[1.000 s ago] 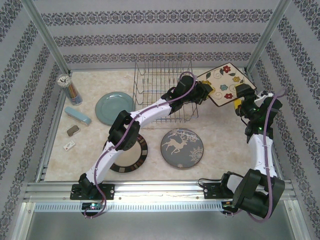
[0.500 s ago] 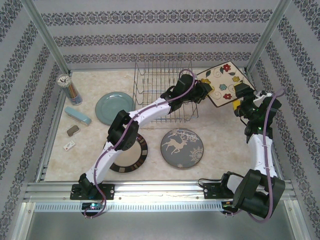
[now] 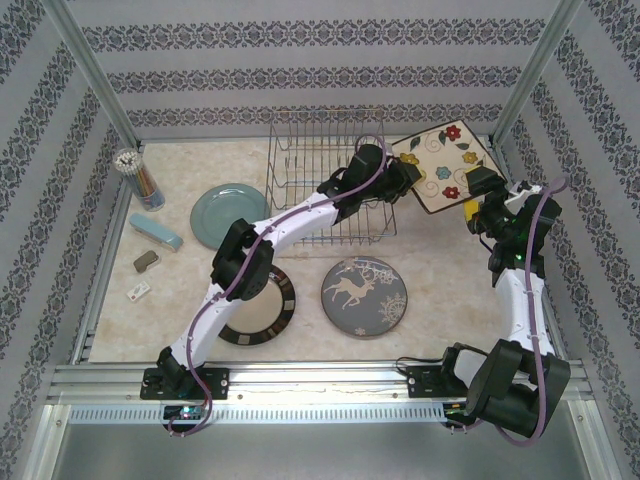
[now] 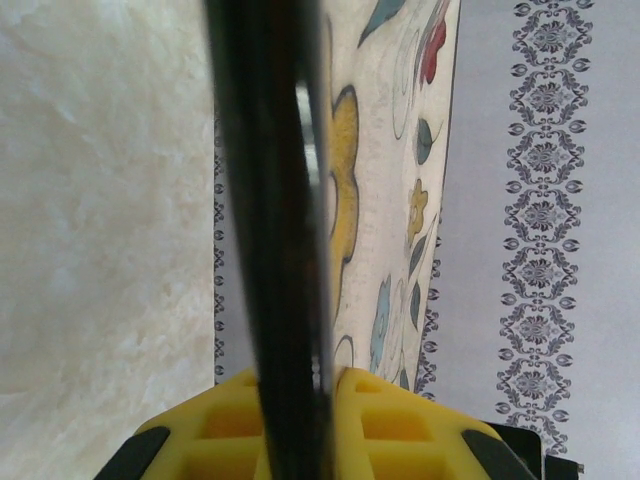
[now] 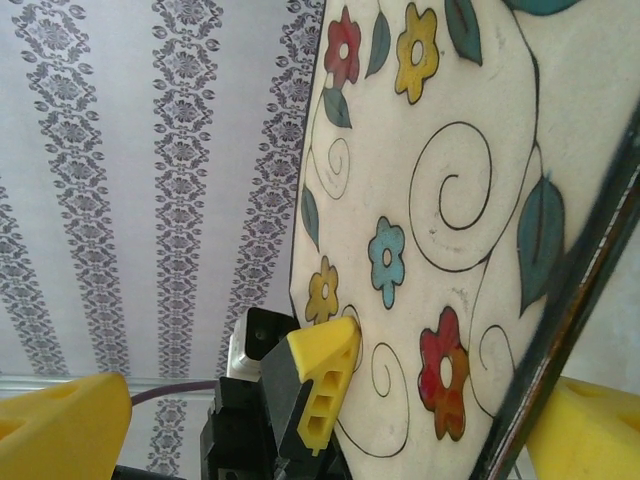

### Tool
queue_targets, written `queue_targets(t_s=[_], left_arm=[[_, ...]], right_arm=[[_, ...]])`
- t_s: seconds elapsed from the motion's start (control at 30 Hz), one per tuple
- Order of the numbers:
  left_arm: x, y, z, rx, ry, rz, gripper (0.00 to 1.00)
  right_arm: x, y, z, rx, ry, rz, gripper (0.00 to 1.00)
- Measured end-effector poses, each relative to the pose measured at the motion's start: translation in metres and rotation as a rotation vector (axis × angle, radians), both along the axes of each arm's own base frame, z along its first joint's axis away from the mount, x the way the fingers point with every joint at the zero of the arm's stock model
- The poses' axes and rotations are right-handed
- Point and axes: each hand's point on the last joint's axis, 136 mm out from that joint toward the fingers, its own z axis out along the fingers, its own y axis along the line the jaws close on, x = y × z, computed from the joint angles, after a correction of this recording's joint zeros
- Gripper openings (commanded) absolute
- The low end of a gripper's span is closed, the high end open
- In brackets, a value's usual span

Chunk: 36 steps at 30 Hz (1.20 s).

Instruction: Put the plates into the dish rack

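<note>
- Left tool [image 3: 405, 180] clamped on dark border of square floral plate [image 3: 445, 165], held tilted at 2 o'clock of dish rack [image 3: 300, 150].
- Right tool [image 3: 474, 203] jaws wide, straddling the plate's 4 o'clock edge; contact unclear.

Cup [image 3: 128, 160]: you had it upright at the table's far-left corner, packed with coloured pencils.
Case [image 3: 155, 231]: you could see this pale blue, oblong thing lying flat just in front of the cup.
Block [image 3: 146, 262]: small and grey, it sat near the case, on your near side of it.
Tag [image 3: 138, 292]: small and white, it lay just below the block.
Table [image 3: 440, 290]: your top was cream and marbled.
Walls [image 3: 300, 70]: you had striped grey floral paper on three sides.
Posts [image 3: 95, 75]: your bare metal posts leaned outward at both back corners.
</note>
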Motion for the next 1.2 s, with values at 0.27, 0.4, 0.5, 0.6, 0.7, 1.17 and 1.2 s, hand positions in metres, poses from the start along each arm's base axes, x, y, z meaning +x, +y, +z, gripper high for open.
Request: queue_targets(t_s=[0.27,0.4,0.5,0.6,0.7,1.17,1.2], left_arm=[[0.003,0.013,-0.002,0.012,0.01,0.002,0.0],[0.006,0.025,-0.006,0.042,0.004,0.012,0.0],[0.01,0.034,-0.01,0.069,-0.005,0.019,0.0],[0.011,0.043,-0.012,0.097,-0.011,0.022,0.0],[0.012,0.053,-0.011,0.125,-0.021,0.024,0.0],[-0.005,0.106,0.05,0.151,-0.162,-0.091,0.0],[-0.006,0.111,0.054,0.151,-0.173,-0.098,0.0]], right_arm=[[0.0,0.0,-0.002,-0.022,-0.004,0.003,0.98],[-0.001,-0.002,0.0,-0.046,-0.018,-0.006,0.98],[-0.002,-0.001,0.001,-0.057,-0.023,-0.005,0.98],[-0.002,-0.001,-0.001,-0.072,-0.024,-0.003,0.98],[-0.003,-0.005,-0.003,-0.091,-0.02,-0.009,0.98],[-0.005,-0.01,0.028,-0.275,-0.018,0.025,0.98],[-0.005,-0.01,0.032,-0.286,-0.02,0.029,0.98]])
